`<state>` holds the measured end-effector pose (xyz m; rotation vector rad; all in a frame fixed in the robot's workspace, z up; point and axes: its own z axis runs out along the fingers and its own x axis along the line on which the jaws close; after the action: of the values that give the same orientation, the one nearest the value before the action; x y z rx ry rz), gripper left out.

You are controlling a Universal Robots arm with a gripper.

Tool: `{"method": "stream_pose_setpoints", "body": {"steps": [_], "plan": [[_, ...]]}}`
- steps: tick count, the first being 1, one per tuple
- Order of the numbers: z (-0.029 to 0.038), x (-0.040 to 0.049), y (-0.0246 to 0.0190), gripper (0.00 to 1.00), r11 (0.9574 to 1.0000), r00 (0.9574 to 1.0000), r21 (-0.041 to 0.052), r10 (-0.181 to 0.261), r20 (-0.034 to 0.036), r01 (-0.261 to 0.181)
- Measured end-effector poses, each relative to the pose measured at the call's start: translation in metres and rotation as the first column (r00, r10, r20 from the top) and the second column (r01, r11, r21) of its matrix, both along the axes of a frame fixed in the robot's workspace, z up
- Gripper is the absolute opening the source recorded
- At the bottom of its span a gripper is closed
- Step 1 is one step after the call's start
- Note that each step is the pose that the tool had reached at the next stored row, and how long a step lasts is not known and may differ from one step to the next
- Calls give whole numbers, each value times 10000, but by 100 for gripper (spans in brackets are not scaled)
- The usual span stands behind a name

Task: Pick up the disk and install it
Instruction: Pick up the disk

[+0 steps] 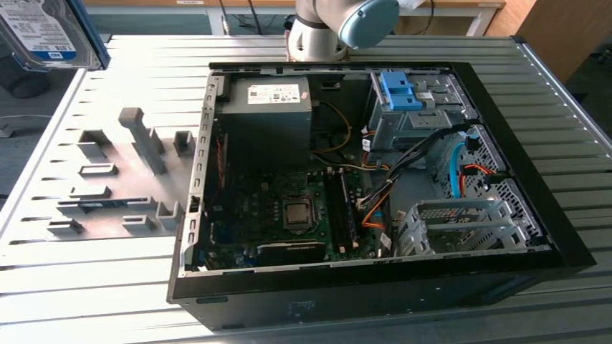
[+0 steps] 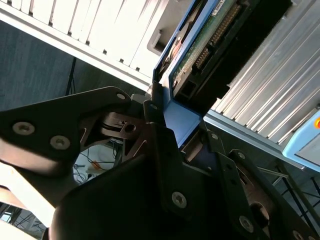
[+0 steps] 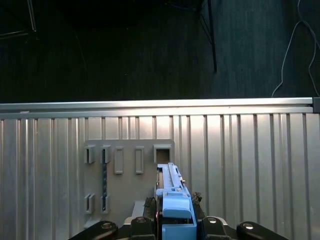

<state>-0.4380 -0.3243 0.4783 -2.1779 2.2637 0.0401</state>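
Ribbed metal table (image 1: 574,236) underneath all. On it, open computer case (image 1: 383,179), lid off, drive cage (image 1: 459,226) toward the exterior view's right. Beside the case, grey fixture plate (image 1: 115,186). Above that plate, well apart from the case: the disk (image 1: 43,32), edge-on in both wrist views. Pinched by its blue bracket (image 3: 175,205) between the narrow-set fingers (image 2: 159,135) of the gripper (image 2: 182,127). Could slip or tilt in so slim a hold on plastic; could snag loose cables (image 1: 457,168) near the cage.
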Motion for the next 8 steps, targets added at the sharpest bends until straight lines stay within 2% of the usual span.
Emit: {"method": "stream_pose_setpoints", "body": {"steps": [8], "plan": [[186, 1, 0, 37, 10000, 10000, -1, 0, -2, 0]]}}
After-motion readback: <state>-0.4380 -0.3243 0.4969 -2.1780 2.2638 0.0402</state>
